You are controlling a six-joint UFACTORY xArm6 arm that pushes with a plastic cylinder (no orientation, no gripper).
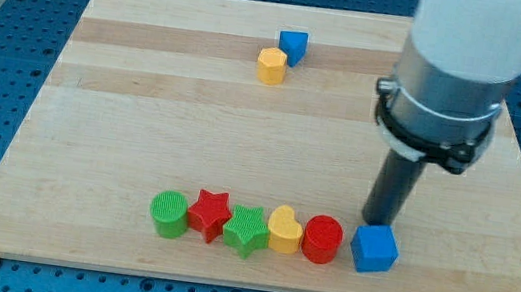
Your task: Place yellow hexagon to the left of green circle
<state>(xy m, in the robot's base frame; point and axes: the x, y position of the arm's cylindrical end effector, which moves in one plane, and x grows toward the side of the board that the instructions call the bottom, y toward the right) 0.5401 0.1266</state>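
Note:
The yellow hexagon (271, 66) sits near the view's top centre, touching a blue block (294, 46) at its upper right. The green circle (169, 214) is at the left end of a row near the view's bottom edge. My tip (378, 223) is far to the right of the green circle, just above and touching or nearly touching the blue cube (374, 248) at the row's right end. The tip is well below and to the right of the yellow hexagon.
The row runs from the green circle rightward: red star (210, 214), green star (246, 230), yellow heart (284, 229), red circle (322, 239), blue cube. The wooden board (123, 118) lies on a blue perforated table. The arm's body looms at the view's upper right.

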